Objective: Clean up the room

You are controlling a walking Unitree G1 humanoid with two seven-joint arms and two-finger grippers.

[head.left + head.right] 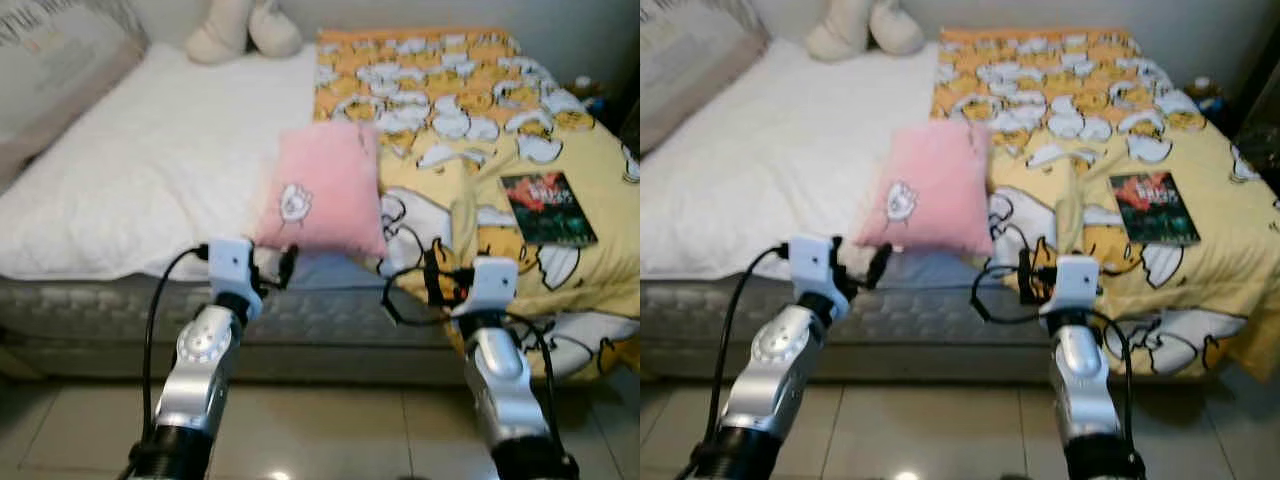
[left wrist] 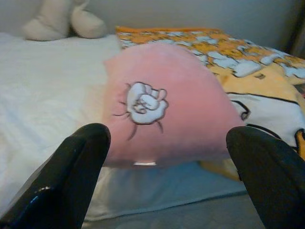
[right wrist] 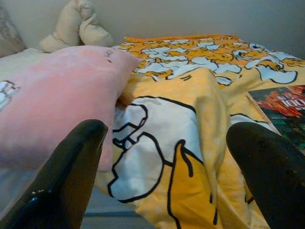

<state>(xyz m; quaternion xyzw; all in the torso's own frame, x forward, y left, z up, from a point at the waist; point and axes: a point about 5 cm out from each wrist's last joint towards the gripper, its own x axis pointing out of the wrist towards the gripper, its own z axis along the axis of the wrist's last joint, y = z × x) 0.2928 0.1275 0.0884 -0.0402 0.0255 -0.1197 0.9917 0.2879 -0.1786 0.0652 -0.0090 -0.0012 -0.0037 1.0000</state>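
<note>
At bed's edge, pink pillow (image 1: 325, 190) lying half on white sheet (image 1: 150, 170), half on yellow blanket (image 1: 470, 150). Left gripper (image 1: 283, 266) spread wide just short of it, right gripper (image 1: 437, 275) open toward the blanket. Best pinching a corner deep, lifting slowly.

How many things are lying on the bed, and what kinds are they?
Square pink cushion with a white cartoon patch: 1
Yellow duvet printed with white cartoon figures: 1
Dark-covered book with red print: 1
Cream plush toy by the wall: 1
Beige pillow at the bed's head: 1
Total: 5
</note>
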